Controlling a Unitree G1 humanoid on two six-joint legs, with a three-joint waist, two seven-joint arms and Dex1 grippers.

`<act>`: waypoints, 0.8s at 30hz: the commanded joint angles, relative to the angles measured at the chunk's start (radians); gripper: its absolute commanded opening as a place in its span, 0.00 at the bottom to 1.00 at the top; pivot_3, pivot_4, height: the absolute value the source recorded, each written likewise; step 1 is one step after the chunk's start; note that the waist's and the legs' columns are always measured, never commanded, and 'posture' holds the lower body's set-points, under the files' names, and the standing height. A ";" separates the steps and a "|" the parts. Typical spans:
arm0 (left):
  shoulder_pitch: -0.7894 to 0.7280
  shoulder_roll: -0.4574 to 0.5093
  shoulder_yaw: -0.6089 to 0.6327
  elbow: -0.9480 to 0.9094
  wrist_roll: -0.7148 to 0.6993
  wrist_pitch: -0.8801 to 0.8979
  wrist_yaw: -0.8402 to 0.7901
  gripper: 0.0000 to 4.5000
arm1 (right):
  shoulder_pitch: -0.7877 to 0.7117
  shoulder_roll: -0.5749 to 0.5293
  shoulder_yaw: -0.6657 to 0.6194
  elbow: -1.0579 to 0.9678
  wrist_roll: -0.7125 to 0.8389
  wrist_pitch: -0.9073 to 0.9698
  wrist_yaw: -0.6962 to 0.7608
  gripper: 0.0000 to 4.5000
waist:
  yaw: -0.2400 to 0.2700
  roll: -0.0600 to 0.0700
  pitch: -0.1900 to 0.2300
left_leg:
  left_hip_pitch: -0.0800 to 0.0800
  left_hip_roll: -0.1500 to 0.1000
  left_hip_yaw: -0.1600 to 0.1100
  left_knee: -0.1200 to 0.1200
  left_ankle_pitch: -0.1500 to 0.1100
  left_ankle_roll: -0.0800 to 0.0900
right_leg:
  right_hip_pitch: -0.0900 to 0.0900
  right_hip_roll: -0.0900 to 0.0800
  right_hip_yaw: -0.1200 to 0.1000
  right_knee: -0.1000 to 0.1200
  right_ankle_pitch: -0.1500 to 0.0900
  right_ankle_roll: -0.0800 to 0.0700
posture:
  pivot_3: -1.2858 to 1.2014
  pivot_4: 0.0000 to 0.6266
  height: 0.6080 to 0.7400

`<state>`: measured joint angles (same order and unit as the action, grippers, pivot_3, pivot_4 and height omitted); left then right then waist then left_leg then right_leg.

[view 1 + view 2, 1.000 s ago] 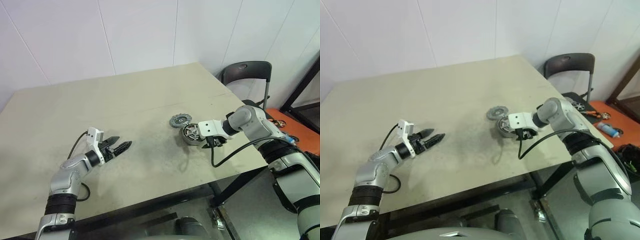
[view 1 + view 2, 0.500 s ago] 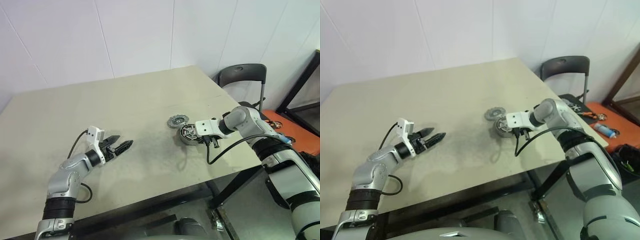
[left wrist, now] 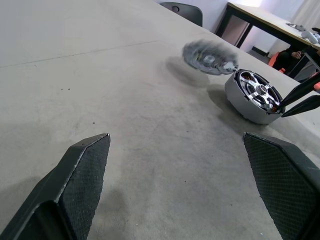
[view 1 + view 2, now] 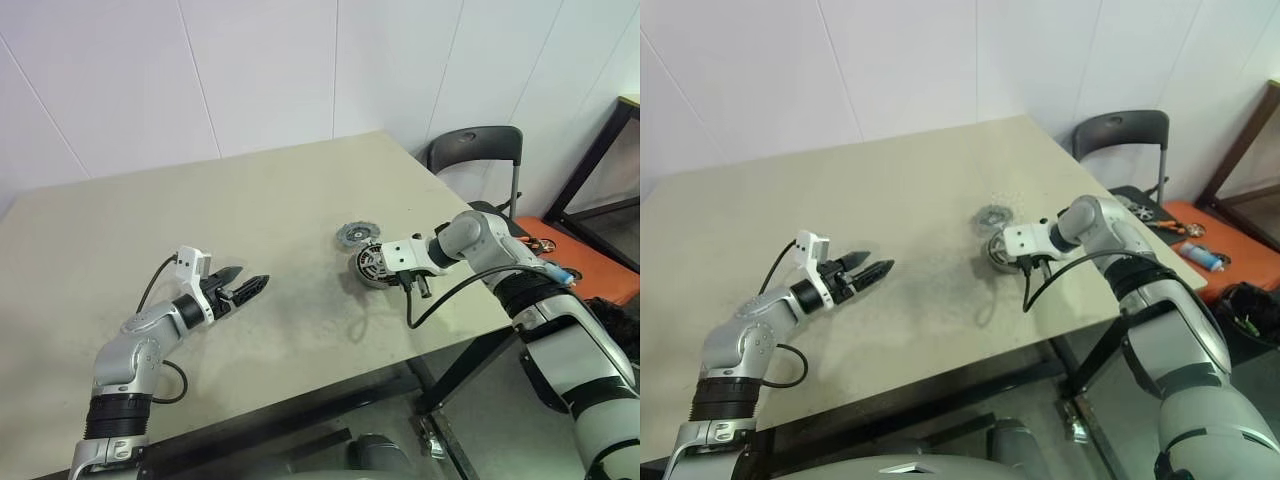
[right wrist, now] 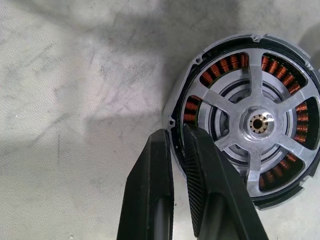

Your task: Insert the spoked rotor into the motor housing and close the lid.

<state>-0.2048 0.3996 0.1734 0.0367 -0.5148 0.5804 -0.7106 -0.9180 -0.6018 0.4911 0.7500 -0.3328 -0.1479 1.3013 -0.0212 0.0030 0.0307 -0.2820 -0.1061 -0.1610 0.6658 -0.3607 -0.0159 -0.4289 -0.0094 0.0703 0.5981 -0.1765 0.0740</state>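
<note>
Pinching the rim of the motor housing (image 5: 250,125) on the desk (image 4: 200,220), the right pincer (image 5: 177,150) grips; the left pincer (image 4: 252,288) hangs spread.

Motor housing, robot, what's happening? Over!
Right gripper pinching motor housing rim. Left gripper open, holding nothing. Grey disc lies beside housing.

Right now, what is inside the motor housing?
Inside the motor housing sits a silver spoked part with a brass-coloured centre; copper windings show through its gaps. What lies beneath the spokes is covered.
</note>
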 commanded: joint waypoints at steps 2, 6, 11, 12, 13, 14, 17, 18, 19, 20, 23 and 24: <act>-0.019 -0.007 0.009 -0.034 -0.017 -0.013 0.007 1.00 | -0.051 0.031 -0.012 -0.023 0.005 -0.007 0.008 0.01 | 0.000 0.000 0.000 | 0.000 0.000 0.000 0.000 0.000 0.000 | 0.000 0.000 0.000 0.000 0.000 0.000 | 0.52 0.00 1.00; -0.011 -0.015 0.008 -0.016 -0.008 -0.034 0.002 1.00 | -0.082 0.043 -0.015 -0.024 0.009 -0.001 0.037 0.01 | 0.001 0.000 0.000 | -0.002 0.000 0.000 0.000 0.000 0.000 | -0.002 0.000 0.000 0.000 0.000 0.000 | 0.52 0.00 1.00; -0.006 -0.021 0.006 0.011 0.000 -0.060 -0.004 1.00 | -0.130 0.089 -0.046 -0.042 0.053 0.062 0.088 0.01 | 0.005 0.000 0.000 | -0.006 0.000 0.000 -0.001 0.001 -0.001 | -0.007 0.000 0.000 0.000 0.001 -0.001 | 0.52 0.00 1.00; -0.004 -0.022 0.004 0.011 0.000 -0.062 -0.006 1.00 | -0.143 0.098 -0.052 -0.044 0.060 0.072 0.092 0.01 | 0.005 0.001 0.001 | -0.007 0.000 0.000 -0.001 0.002 -0.003 | -0.008 0.000 0.000 0.000 0.001 -0.001 | 0.52 0.00 1.00; -0.004 -0.022 0.003 0.012 0.000 -0.064 -0.006 1.00 | -0.152 0.104 -0.055 -0.045 0.064 0.078 0.094 0.01 | 0.006 0.000 0.001 | -0.009 0.000 0.000 -0.001 0.003 -0.005 | -0.010 -0.001 0.000 0.000 0.001 -0.001 | 0.52 0.00 1.00; -0.004 -0.022 0.003 0.014 -0.001 -0.065 -0.007 1.00 | -0.164 0.110 -0.058 -0.042 0.066 0.080 0.089 0.01 | 0.008 0.000 0.001 | -0.012 0.000 0.000 -0.001 0.003 -0.006 | -0.013 -0.001 0.000 0.000 0.001 -0.001 | 0.52 0.00 1.00; -0.005 -0.022 0.005 0.022 -0.002 -0.070 -0.010 1.00 | -0.184 0.120 -0.069 -0.053 0.092 0.114 0.105 0.01 | 0.013 0.000 0.001 | -0.018 -0.001 -0.001 -0.001 0.004 -0.007 | -0.018 -0.001 0.000 -0.001 0.001 -0.001 | 0.52 0.00 1.00; -0.005 -0.022 0.006 0.025 -0.001 -0.073 -0.011 1.00 | -0.186 0.124 -0.072 -0.062 0.104 0.132 0.116 0.01 | 0.014 0.000 0.000 | -0.019 -0.001 -0.001 -0.001 0.004 -0.007 | -0.019 -0.002 -0.001 -0.001 0.001 -0.001 | 0.52 0.00 1.00; -0.004 -0.021 0.007 0.027 -0.001 -0.074 -0.012 1.00 | -0.186 0.131 -0.075 -0.075 0.119 0.155 0.129 0.01 | 0.014 0.000 0.000 | -0.021 -0.002 -0.002 -0.001 0.004 -0.007 | -0.021 -0.002 -0.001 -0.001 0.001 -0.001 | 0.52 0.00 1.00; -0.004 -0.021 0.007 0.029 -0.001 -0.076 -0.013 1.00 | -0.186 0.141 -0.078 -0.087 0.130 0.174 0.134 0.01 | 0.013 0.000 0.000 | -0.022 -0.002 -0.002 -0.001 0.004 -0.007 | -0.022 -0.002 -0.001 -0.001 0.001 -0.002 | 0.52 0.00 1.00; -0.010 -0.021 0.007 0.041 0.001 -0.082 -0.014 1.00 | -0.182 0.184 -0.095 -0.148 0.181 0.291 0.158 0.01 | 0.007 0.000 0.000 | -0.023 -0.002 -0.001 -0.001 0.004 -0.007 | -0.024 -0.002 -0.001 -0.001 0.001 -0.002 | 0.52 0.00 1.00; -0.012 -0.022 0.007 0.045 0.001 -0.085 -0.014 1.00 | -0.173 0.199 -0.100 -0.197 0.208 0.356 0.176 0.01 | 0.005 0.000 0.000 | -0.024 -0.001 0.000 -0.002 0.004 -0.007 | -0.026 -0.002 -0.001 0.000 0.001 -0.002 | 0.52 0.00 1.00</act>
<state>-0.2009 0.3747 0.1717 0.0852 -0.5112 0.5183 -0.7176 -1.0556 -0.4273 0.4484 0.6653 -0.1991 0.1292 1.4548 -0.0162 0.0034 0.0312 -0.3069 -0.1073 -0.1604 0.6639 -0.3570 -0.0224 -0.4565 -0.0112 0.0696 0.5985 -0.1750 0.0715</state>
